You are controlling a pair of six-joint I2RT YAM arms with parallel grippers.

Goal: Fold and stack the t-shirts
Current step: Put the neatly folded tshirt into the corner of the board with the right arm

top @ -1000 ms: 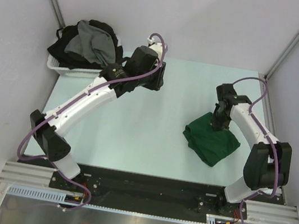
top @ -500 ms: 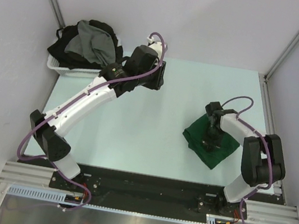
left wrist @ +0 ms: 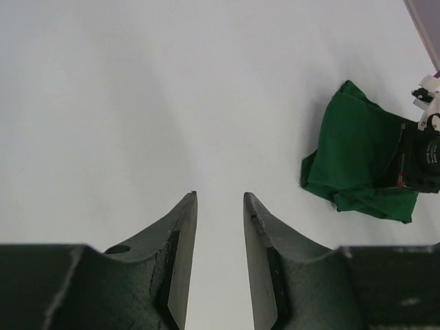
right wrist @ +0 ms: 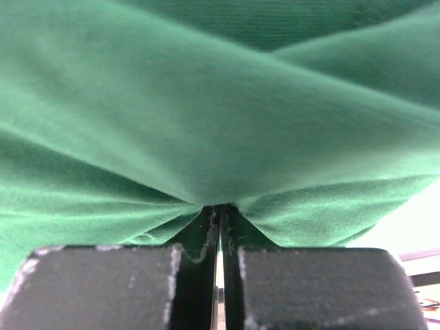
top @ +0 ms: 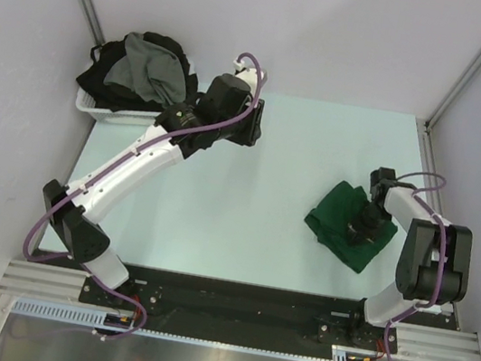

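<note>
Nearest on the pale table [top: 246,200], on its right half, lies the dark green t-shirt [top: 340,216], a bunched, roughly folded heap with its edges uneven and one corner pointing to the near right. The right arm bends from its base at the near edge out to the right, then doubles back over the shirt from the far side, so that the right gripper [top: 361,229] comes down onto the cloth. In the right wrist view its fingers are pressed together with hardly a slit between them, and the green fabric [right wrist: 206,124] draws in creases toward the tips [right wrist: 218,210], pinched there in a small fold. Farther off and left of the middle, the left arm reaches long across the table, and the left gripper [top: 254,128] hangs above the bare surface near the far edge. Its fingers [left wrist: 180,227] stand partly spread with only table showing in the gap, gripping nothing; the green shirt [left wrist: 350,151] is well apart from them to the right. In the far left corner sits the white basket [top: 87,106], heaped with the grey t-shirt [top: 153,70] on top of the black t-shirts [top: 101,76], which spill over its rim.
</note>
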